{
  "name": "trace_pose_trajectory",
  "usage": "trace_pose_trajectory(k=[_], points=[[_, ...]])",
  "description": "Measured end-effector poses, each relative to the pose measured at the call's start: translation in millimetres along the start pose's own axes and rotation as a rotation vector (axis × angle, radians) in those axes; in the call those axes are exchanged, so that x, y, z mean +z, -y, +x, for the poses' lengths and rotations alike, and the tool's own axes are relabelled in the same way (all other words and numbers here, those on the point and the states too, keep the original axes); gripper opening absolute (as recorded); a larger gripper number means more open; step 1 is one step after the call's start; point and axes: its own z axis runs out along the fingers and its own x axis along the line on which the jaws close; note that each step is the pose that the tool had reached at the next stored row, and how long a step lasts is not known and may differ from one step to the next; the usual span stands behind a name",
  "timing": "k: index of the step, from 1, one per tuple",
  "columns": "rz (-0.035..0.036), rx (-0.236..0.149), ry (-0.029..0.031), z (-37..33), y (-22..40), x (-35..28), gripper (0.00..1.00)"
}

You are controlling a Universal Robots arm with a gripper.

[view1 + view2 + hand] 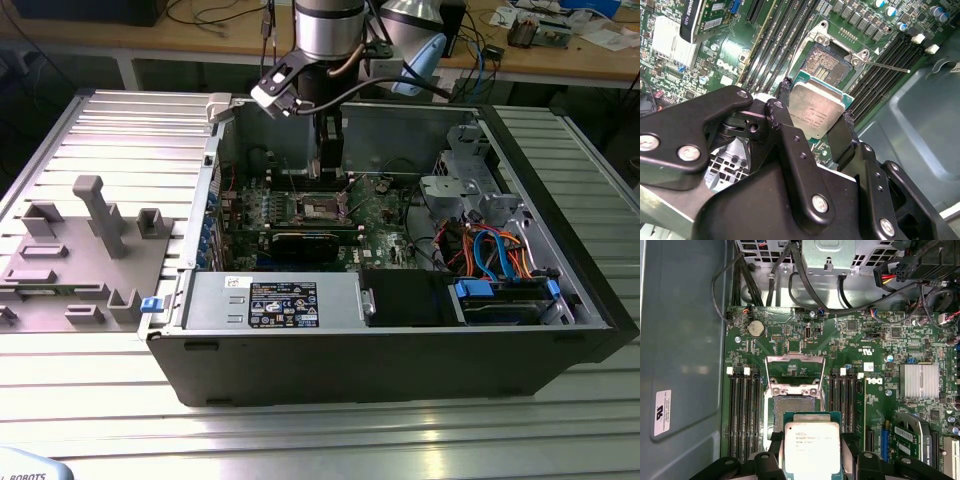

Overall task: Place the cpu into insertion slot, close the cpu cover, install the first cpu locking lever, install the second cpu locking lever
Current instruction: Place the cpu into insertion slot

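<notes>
Ribbed aluminium table [330,440], slats running across the exterior view. An open desktop computer case [400,350] lies on its side at centre, flat on the slats. A grey moulded fixture plate [70,285] with upright holders sits just beside the case at the exterior view's left. A small blue piece [150,303] lies between them.

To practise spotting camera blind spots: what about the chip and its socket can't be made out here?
The chip: one edge cut off by the frame, first wrist view.
The socket: part hidden behind the chip, both wrist views.
Its pins: too small, exterior view.
</notes>
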Motion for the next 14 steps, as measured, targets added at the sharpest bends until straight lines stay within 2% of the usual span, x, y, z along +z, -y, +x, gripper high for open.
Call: trace_pose_trajectory(k=[14], points=[[0.0000,0.000,0.0000,0.1,0.2,3.0,0.54]])
